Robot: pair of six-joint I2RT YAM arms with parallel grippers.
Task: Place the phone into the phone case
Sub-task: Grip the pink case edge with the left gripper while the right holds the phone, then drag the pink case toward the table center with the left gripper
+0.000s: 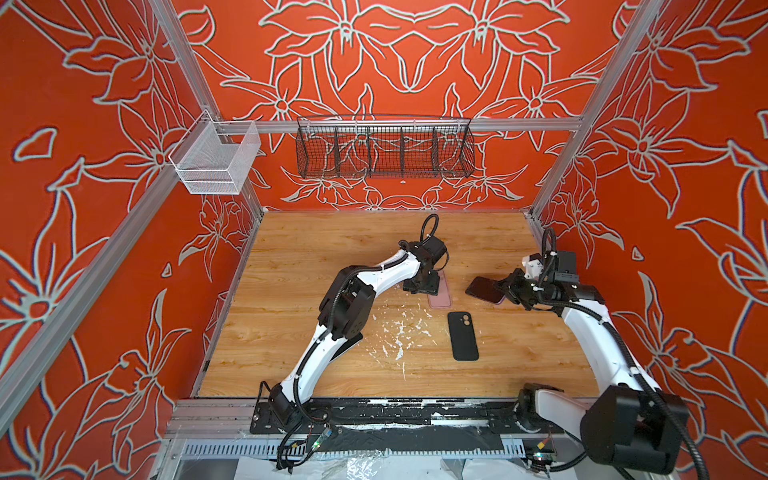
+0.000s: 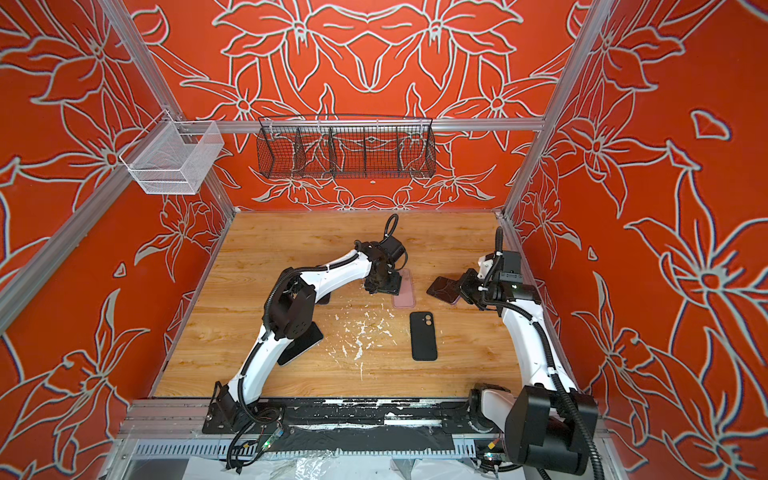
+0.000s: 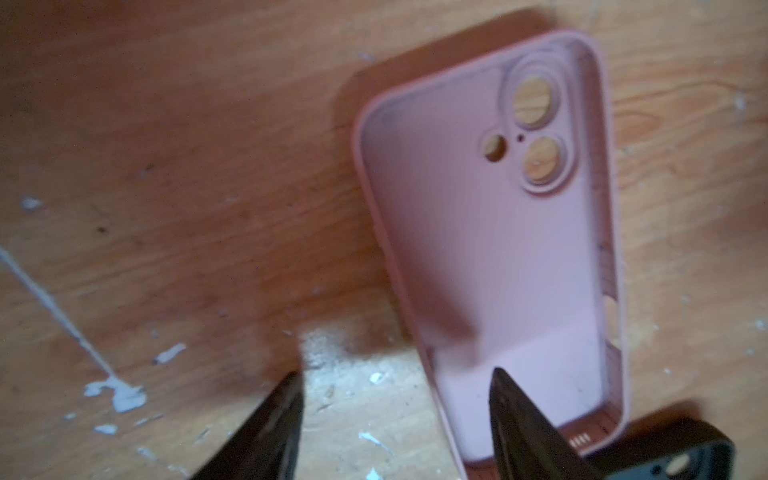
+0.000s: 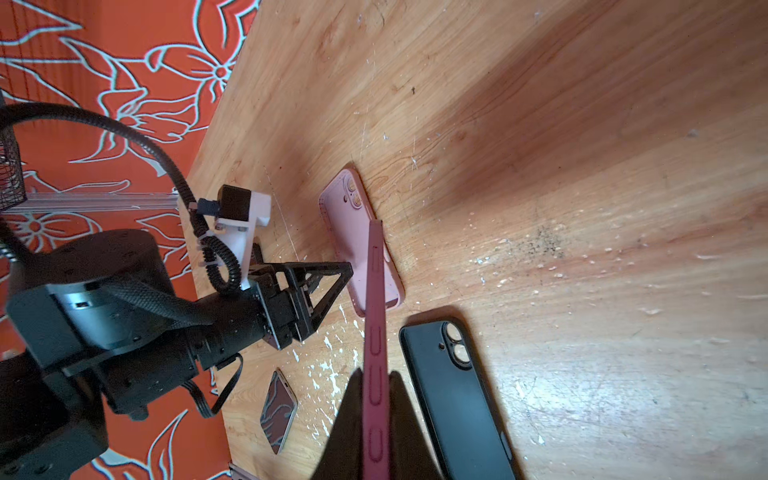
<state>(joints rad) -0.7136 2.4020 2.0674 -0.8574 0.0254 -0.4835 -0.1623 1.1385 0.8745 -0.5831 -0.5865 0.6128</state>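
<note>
You're carrying: your right gripper clamps the phone aloft beside the pink case. Your left gripper is spread astride its rim. Next, probably steady the case and square the phone over it.

The pink phone case lies flat near the middle of the tabletop, open side up and empty, with its camera holes at the far end. The phone, pink-edged with a dark glossy screen, is tilted above the tabletop just right of the case, clamped in the right gripper.
</note>
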